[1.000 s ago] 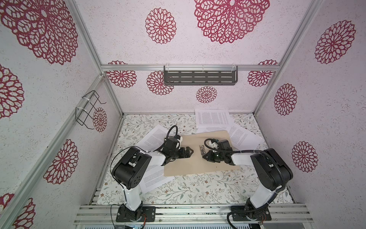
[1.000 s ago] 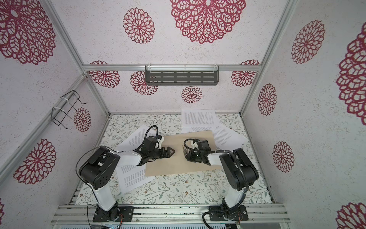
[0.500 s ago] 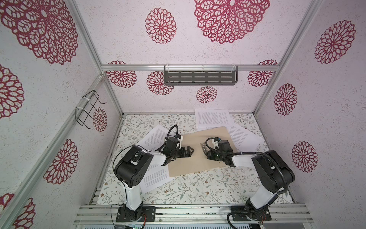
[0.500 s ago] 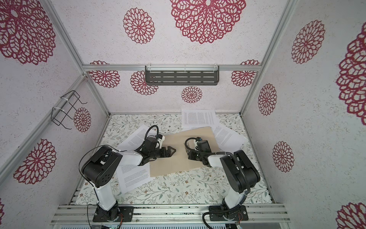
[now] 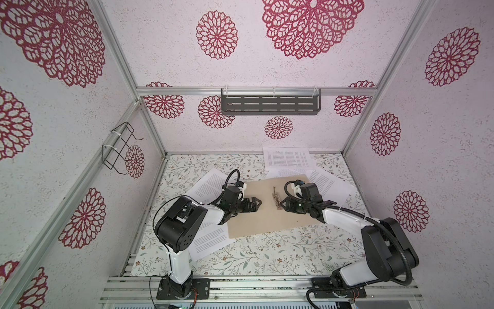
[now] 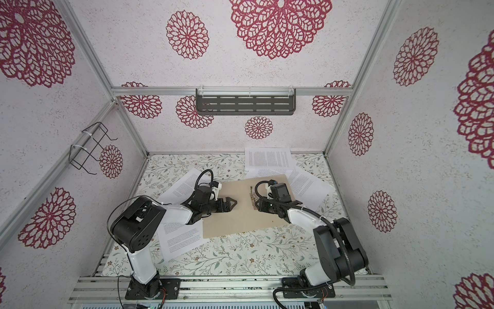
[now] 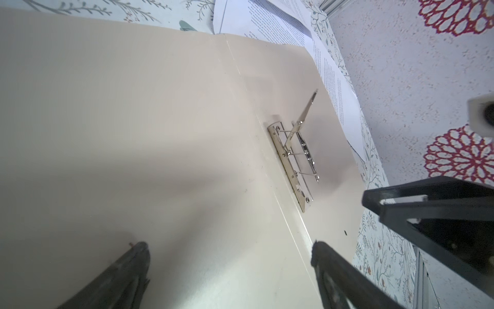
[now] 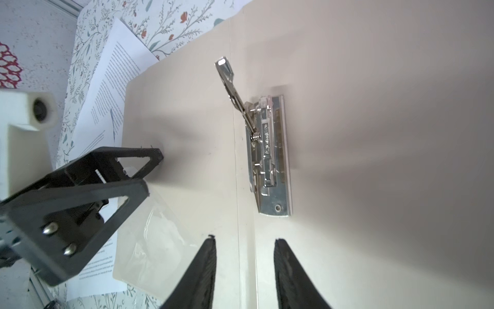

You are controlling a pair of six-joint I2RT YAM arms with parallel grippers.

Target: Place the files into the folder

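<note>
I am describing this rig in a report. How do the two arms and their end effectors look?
The left arm and right arm have white shells and black joints, with black cables looping at the wrists. The left end effector and right end effector have black triangular open-frame fingers.

The folder (image 7: 160, 128) lies open and flat on the floral worktop (image 7: 374, 240), its metal clip (image 7: 292, 160) just beside the crease with the lever (image 7: 304, 112) tilted up. The left gripper (image 7: 228, 247) hangs low over the folder, jaws wide apart and empty, while the right gripper (image 7: 377, 206) points in from the clip side. Printed files (image 7: 267, 24) lie along the folder's far edges, which overlap them.
</note>
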